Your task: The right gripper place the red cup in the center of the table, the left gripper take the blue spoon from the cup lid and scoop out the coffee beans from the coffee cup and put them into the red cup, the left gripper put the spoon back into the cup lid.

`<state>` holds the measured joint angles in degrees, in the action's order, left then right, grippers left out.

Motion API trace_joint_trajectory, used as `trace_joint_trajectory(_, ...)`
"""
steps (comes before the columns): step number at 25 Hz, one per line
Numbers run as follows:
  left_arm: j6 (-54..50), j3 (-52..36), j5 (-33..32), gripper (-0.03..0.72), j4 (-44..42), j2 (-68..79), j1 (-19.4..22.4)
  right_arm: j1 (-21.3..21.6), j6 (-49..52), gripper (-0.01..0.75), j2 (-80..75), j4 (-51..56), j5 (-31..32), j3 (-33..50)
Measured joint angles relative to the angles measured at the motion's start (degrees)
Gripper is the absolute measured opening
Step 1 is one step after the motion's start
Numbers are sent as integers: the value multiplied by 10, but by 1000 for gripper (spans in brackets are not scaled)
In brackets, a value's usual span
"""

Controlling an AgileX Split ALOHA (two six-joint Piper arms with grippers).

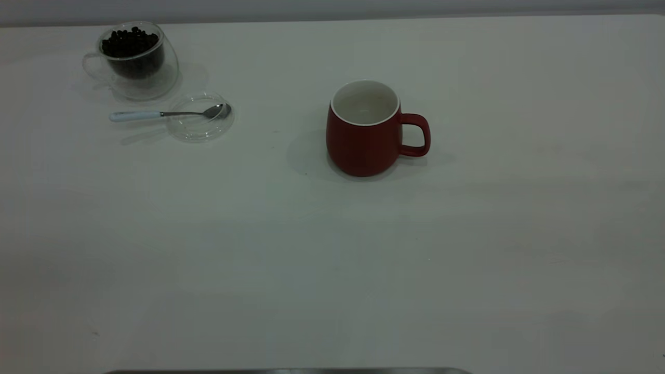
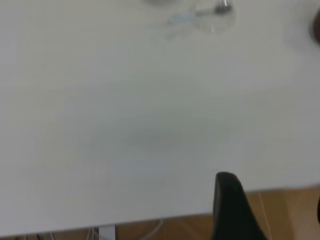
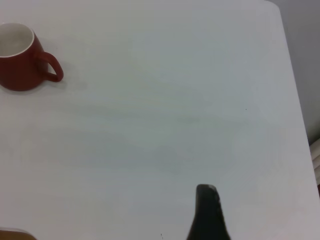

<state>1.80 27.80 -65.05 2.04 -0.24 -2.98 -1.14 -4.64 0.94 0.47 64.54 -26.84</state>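
Red cup stands upright near the middle of the table, handle toward the right arm's side, white inside with no beans visible. Coffee cup sits at the far left, heaped with coffee beans. Just beside it, nearer me, is the cup lid; the blue spoon lies across it, bowl resting in the lid, pale handle sticking out past the rim over the table.

Both arms hang back at the near table edge, well apart from everything. Of the left gripper and right gripper I see one dark finger each; both grippers are open.

My read: the spoon is light, stiff and thin, with a slick metal neck. I would pinch the overhanging handle. Glass cup and lid are fragile and may slide if nudged.
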Motion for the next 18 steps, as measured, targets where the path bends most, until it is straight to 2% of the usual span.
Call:
trace_joint_trajectory(4, 0, 0, 0, 464, 0, -8, 22, 0, 0, 590, 0, 1, 0, 0)
trace_joint_trajectory(18, 0, 0, 0, 464, 0, -8, 23, 0, 0, 590, 0, 1, 0, 0)
